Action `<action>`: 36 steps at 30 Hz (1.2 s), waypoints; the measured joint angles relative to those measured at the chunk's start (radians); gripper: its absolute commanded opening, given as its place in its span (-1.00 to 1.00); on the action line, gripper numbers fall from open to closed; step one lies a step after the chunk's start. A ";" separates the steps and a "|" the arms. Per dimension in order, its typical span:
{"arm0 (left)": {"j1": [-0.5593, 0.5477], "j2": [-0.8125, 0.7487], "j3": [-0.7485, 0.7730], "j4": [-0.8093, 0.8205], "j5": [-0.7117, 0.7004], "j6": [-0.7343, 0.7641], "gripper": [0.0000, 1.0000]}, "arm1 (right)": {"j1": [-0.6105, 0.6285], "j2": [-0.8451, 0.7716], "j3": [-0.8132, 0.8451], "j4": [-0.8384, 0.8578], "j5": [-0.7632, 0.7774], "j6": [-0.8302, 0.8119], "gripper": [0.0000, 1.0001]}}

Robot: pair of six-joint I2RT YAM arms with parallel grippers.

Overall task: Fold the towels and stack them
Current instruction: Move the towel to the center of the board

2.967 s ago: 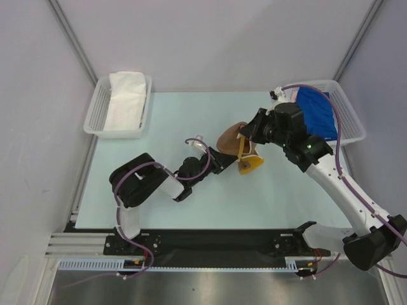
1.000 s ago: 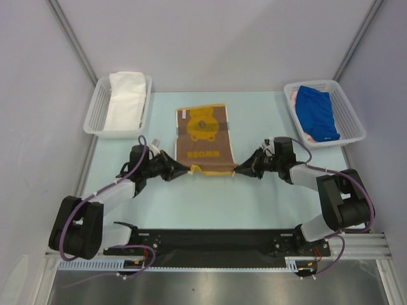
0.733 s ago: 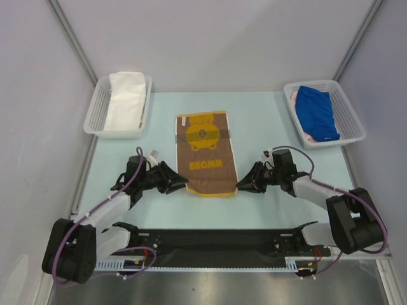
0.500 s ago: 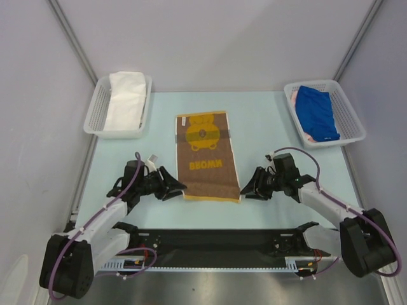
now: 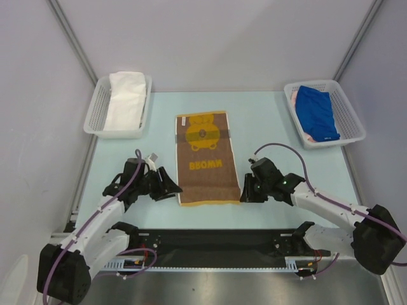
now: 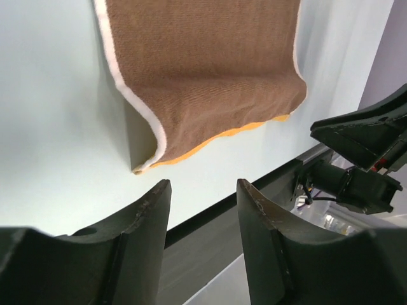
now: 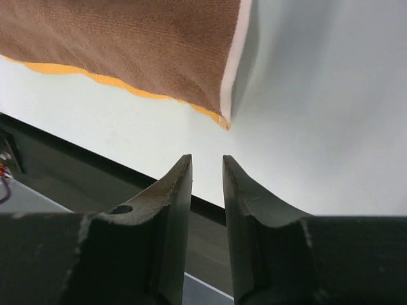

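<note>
**Q:** Place of the brown towel (image 5: 206,159)?

**A:** Flat in the middle of the pale green worktop (image 5: 273,127), long side running away from the arms. Yellow bear (image 5: 202,132) at the far end, yellow lettering (image 5: 205,164) below it. Near edge close to the front lip of the worktop, with an orange hem showing. Both near corners curled a little off the surface, as seen from the two wrist cameras.

**Q:** Left gripper (image 6: 203,184)?

**A:** Low over the worktop, just beside the near left corner of the towel and pointing toward it. Jaws well apart, nothing between them, no contact with the cloth.

**Q:** And the right gripper (image 7: 206,159)?

**A:** At the near right corner, just beside it, likewise apart from the cloth. Jaws parted by only a narrow gap, nothing held.

**Q:** Other towels?

**A:** White towel (image 5: 126,98), folded long, in the white mesh basket (image 5: 94,117) at the far left of the worktop. Blue towel (image 5: 316,113) heaped in the matching basket (image 5: 351,114) at the far right, with a bit of pink towel (image 5: 309,136) poking out beneath it.

**Q:** State of the fold?

**A:** Brown towel spread open in a single layer, not yet folded.
</note>
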State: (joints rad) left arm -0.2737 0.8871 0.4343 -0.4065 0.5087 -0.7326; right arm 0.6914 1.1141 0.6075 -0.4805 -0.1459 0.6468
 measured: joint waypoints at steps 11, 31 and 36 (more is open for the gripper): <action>-0.202 0.145 -0.016 0.129 -0.124 -0.028 -0.12 | 0.093 0.232 0.018 0.142 0.177 0.000 -0.51; -0.304 -0.069 -0.164 -0.040 -0.218 -0.175 -0.19 | 0.290 0.040 -0.053 -0.051 0.227 0.061 -0.45; -0.300 -0.046 -0.047 -0.151 -0.223 -0.146 -0.06 | 0.264 0.026 0.035 -0.141 0.224 0.051 -0.24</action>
State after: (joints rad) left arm -0.5739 0.8413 0.3878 -0.5579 0.2859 -0.8783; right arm 0.9550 1.1400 0.6430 -0.6216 0.0784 0.6979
